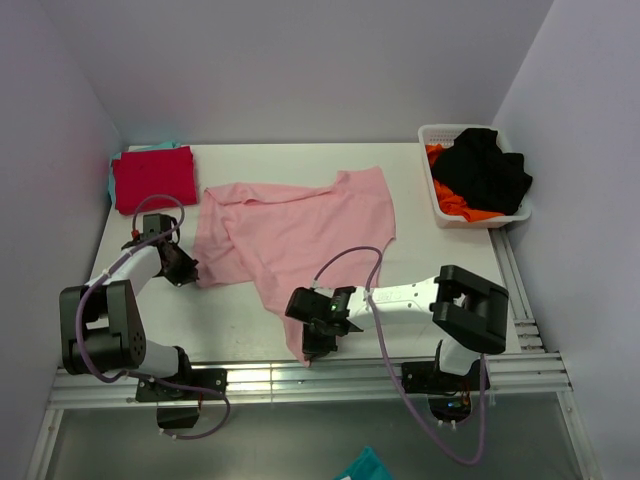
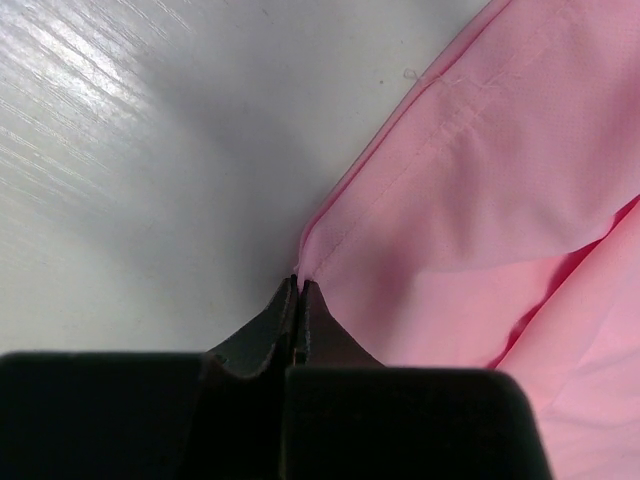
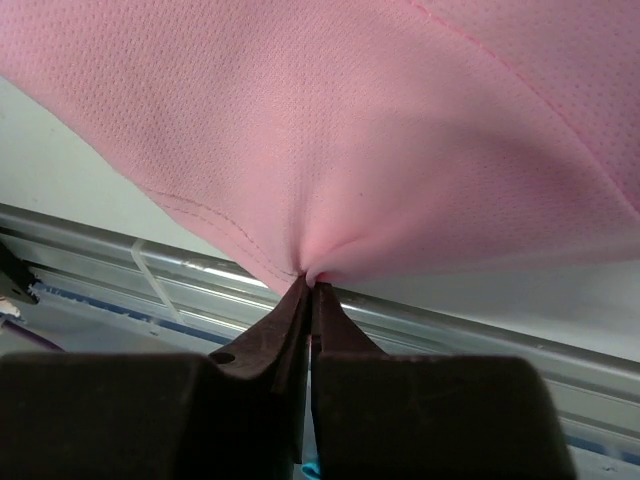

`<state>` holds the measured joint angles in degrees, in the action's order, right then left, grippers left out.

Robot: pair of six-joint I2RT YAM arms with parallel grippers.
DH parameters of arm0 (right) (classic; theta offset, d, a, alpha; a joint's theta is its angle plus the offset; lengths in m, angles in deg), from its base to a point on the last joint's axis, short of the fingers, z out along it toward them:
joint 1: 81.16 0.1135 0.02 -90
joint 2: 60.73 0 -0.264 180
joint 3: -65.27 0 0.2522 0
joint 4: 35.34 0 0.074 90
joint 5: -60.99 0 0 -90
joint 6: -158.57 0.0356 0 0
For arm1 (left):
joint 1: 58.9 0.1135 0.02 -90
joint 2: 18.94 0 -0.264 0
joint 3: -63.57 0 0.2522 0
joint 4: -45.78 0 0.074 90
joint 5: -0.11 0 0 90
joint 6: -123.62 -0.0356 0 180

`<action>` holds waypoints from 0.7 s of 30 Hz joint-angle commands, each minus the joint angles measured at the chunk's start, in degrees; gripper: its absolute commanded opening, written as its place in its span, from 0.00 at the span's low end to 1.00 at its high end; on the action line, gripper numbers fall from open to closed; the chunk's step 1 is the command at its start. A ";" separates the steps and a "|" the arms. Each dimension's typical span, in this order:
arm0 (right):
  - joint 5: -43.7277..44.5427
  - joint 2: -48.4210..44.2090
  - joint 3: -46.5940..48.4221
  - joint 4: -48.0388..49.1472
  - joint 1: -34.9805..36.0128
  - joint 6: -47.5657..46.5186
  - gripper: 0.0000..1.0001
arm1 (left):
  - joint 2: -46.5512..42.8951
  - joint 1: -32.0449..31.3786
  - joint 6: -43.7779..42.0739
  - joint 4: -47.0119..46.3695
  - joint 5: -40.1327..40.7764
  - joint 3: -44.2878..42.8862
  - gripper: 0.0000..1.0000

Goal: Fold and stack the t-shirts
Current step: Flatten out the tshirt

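Observation:
The light pink t-shirt (image 1: 300, 225) lies spread and wrinkled in the middle of the table. My left gripper (image 1: 190, 272) is shut on its left hem corner, seen in the left wrist view (image 2: 299, 282) with the pink cloth (image 2: 500, 200) running off to the right. My right gripper (image 1: 310, 350) is shut on the shirt's near corner at the table's front edge; the right wrist view (image 3: 312, 283) shows the pink cloth (image 3: 380, 130) pulled into a pinch. The red t-shirt (image 1: 153, 176) lies folded at the back left, on a teal one (image 1: 112, 178) whose edge peeks out.
A white basket (image 1: 445, 215) at the back right holds black (image 1: 485, 170) and orange (image 1: 455, 200) clothes. A metal rail (image 1: 300, 380) runs along the table's near edge. Walls close the left, back and right sides.

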<state>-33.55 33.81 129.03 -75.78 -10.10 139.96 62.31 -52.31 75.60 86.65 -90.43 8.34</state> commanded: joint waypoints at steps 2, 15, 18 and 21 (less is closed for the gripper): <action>5.50 5.83 -2.10 -8.04 1.18 -0.03 0.00 | -1.27 0.70 -1.11 -1.89 -2.01 0.43 0.00; 30.44 -20.17 24.16 -40.62 -4.09 -4.77 0.00 | -17.61 -1.14 -4.01 14.01 -4.56 -13.10 0.00; 37.39 -25.88 34.18 -50.56 -4.97 -5.30 0.00 | -21.56 -1.76 -5.24 17.00 -2.91 -13.02 0.00; 41.00 -32.38 38.33 -55.85 -4.97 -7.49 0.00 | -27.36 -1.58 -6.82 16.57 -3.76 -10.65 0.00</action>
<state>-2.80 6.52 164.79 -115.43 -15.10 134.48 38.07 -53.99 71.47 98.80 -93.68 -3.73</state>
